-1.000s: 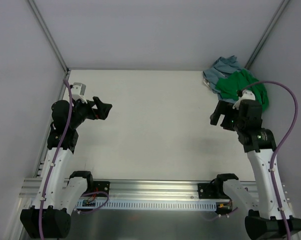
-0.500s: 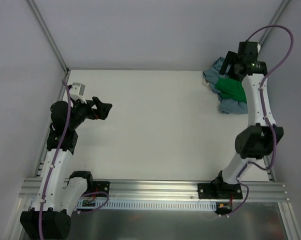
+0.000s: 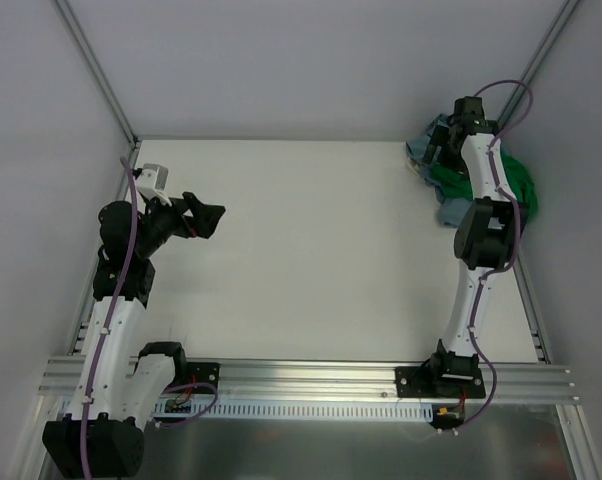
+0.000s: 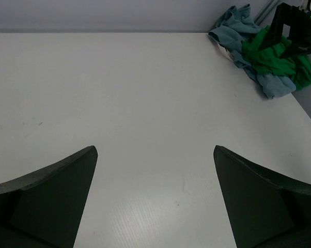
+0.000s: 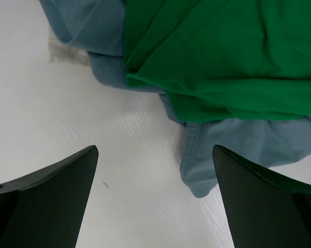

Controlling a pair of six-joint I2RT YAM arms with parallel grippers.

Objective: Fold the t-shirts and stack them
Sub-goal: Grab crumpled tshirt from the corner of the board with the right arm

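While the green shirt [image 5: 222,57] lay crumpled on top of the blue-grey shirt [image 5: 238,139] in the far right corner of the table [image 3: 311,250], the right gripper [image 3: 441,140] hung just above the heap, jaws spread wide and holding nothing. Well apart, near the left edge, the left gripper [image 3: 203,216] hovered above the table, jaws likewise released and empty.

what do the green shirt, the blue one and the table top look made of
Green shirt: soft matte cloth, probably a cotton knit, draping in smooth folds. Blue-grey shirt: similar soft matte cloth, crumpled. Table: hard white sheet with faint ribbing, perhaps corrugated plastic.
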